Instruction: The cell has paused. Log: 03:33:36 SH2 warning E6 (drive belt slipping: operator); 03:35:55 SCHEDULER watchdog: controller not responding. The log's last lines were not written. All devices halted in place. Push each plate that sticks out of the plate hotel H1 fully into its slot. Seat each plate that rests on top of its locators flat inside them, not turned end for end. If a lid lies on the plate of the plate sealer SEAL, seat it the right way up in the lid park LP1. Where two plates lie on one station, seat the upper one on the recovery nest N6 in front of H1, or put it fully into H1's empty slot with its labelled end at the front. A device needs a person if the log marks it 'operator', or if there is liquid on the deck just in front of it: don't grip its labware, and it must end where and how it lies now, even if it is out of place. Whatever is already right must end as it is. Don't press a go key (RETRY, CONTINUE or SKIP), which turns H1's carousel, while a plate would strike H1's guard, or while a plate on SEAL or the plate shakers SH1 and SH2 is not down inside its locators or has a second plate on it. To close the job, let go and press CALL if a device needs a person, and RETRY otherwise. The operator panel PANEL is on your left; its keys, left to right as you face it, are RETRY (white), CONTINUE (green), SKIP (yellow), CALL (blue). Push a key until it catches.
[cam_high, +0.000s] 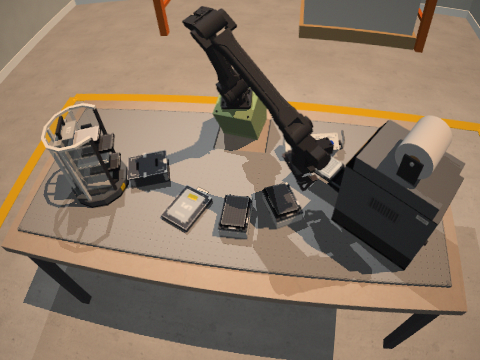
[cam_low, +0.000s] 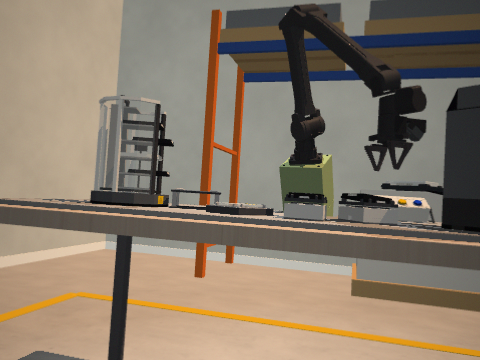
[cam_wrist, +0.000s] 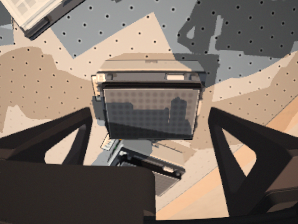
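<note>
My gripper (cam_low: 387, 157) is open and empty. It hangs above the deck between the right-hand shaker and the sealer SEAL (cam_high: 395, 190), and also shows in the top view (cam_high: 312, 172). In the wrist view its fingers frame a shaker with a dark plate (cam_wrist: 148, 103) below. That shaker stands right of the other shaker (cam_high: 235, 214); from the side its plate (cam_low: 367, 199) looks slightly tilted. A pale plate (cam_high: 327, 169) lies on SEAL's stage. The hotel H1 (cam_high: 85, 155) has dark plates (cam_low: 162, 143) sticking out in front. The nest N6 (cam_high: 148, 169) stands beside it.
The lid park (cam_high: 186, 207) holds a pale piece with a yellow label. The panel (cam_low: 407, 202) with yellow and blue keys lies behind the right shaker. A green arm base (cam_high: 240, 117) stands at the back. SEAL's tall housing with its roll (cam_high: 425, 145) blocks the right side.
</note>
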